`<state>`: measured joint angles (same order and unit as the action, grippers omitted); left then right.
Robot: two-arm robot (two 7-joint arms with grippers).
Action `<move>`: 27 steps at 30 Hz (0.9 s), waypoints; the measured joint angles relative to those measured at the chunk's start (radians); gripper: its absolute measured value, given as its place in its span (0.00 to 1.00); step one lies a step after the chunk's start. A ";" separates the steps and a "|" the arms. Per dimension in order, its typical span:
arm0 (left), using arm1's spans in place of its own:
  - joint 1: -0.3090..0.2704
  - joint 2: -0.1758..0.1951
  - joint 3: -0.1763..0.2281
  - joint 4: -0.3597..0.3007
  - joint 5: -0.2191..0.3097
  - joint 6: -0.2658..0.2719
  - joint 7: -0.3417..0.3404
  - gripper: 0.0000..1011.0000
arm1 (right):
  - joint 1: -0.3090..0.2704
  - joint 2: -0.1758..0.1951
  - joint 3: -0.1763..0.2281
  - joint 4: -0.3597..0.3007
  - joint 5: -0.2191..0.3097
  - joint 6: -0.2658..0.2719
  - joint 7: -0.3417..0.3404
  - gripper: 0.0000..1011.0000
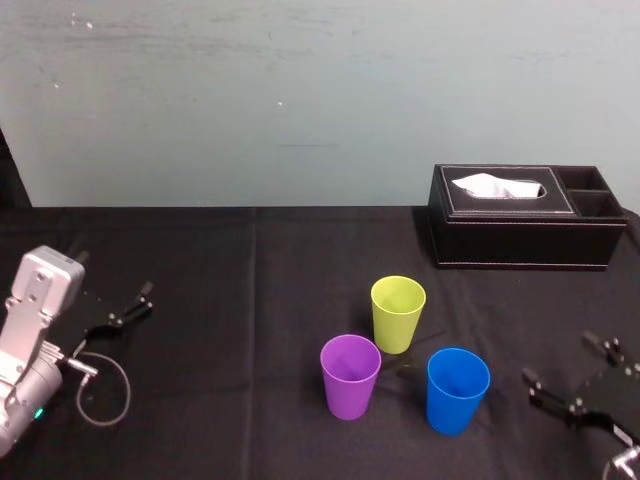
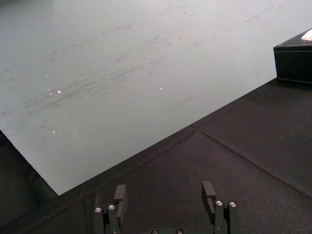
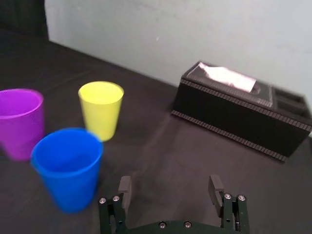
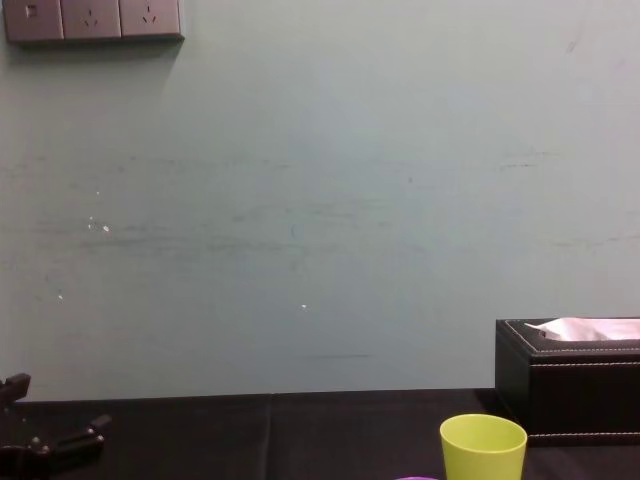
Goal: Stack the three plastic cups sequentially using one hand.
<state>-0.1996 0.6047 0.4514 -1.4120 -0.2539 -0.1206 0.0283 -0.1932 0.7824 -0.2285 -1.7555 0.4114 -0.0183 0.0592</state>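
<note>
1. The purple cup, green cup and blue cup stand close together on the table.
2. The right gripper sits near the blue cup, spread wide. The left gripper rests far off, spread too.
3. A bump could tip one cup into the others.

The head view looks forward and moderately down onto the table. The chest view sits low, facing the wall level (table along the bottom edge). Each wrist view looks forward, close behind the left gripper or right gripper. All four share the tissue box, at frame right.
</note>
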 joint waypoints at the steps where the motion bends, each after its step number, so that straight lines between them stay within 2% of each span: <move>1: 0.000 0.000 0.000 0.000 0.000 0.000 0.000 0.99 | -0.017 0.004 0.007 -0.011 0.008 0.005 0.004 0.99; 5: 0.000 0.000 0.000 0.000 0.000 0.000 0.000 0.99 | -0.075 0.014 0.032 -0.050 0.050 0.032 0.025 0.99; 8: 0.000 0.000 0.000 0.000 0.000 0.000 0.000 0.99 | -0.118 0.034 0.045 -0.088 0.083 0.062 0.066 0.99; 15: 0.000 0.000 0.000 0.000 0.000 0.000 0.000 0.99 | -0.166 0.061 0.060 -0.147 0.124 0.098 0.142 0.99; 21: 0.000 0.000 0.000 0.000 0.000 0.000 0.000 0.99 | -0.154 0.054 0.042 -0.160 0.122 0.120 0.180 0.99; 27: 0.000 0.000 0.000 0.000 0.000 0.000 0.000 0.99 | -0.106 0.017 0.007 -0.151 0.083 0.153 0.187 0.99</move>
<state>-0.1996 0.6047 0.4514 -1.4120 -0.2539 -0.1205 0.0283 -0.2996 0.7998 -0.2220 -1.9063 0.4949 0.1351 0.2466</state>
